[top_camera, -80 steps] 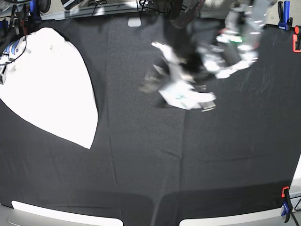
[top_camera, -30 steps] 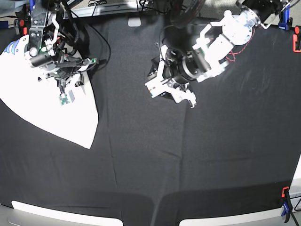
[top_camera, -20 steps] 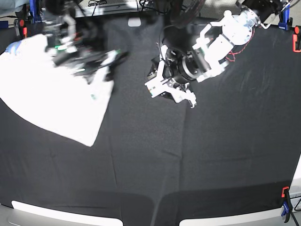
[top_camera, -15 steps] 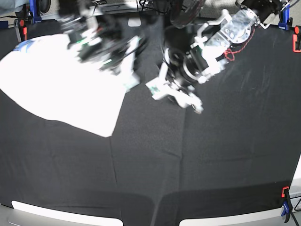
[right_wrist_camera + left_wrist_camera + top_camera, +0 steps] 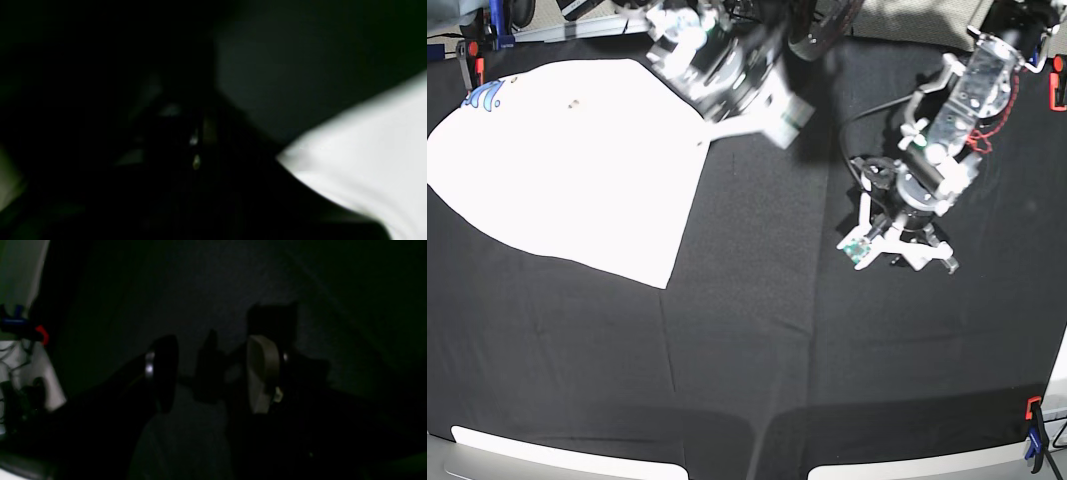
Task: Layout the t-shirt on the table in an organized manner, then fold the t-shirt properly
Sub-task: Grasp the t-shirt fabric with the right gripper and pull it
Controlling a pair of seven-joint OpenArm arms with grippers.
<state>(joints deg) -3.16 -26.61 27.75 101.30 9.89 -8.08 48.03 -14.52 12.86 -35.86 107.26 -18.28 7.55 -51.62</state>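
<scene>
1. Base view is showing the t-shirt (image 5: 567,165) lying on the table (image 5: 747,340) toward its far left.
2. Left gripper (image 5: 897,252) is hovering with jaws spread over bare table.
3. Right gripper (image 5: 767,115) is blurring beside the shirt's corner; cannot tell its jaws.

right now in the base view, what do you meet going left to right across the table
t-shirt → right gripper at the shirt's right corner → bare black table → left gripper, over bare table

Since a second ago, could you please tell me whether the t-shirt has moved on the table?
Yes. The t-shirt has shifted rightward: its right edge now lies nearer the table's central crease.
</scene>
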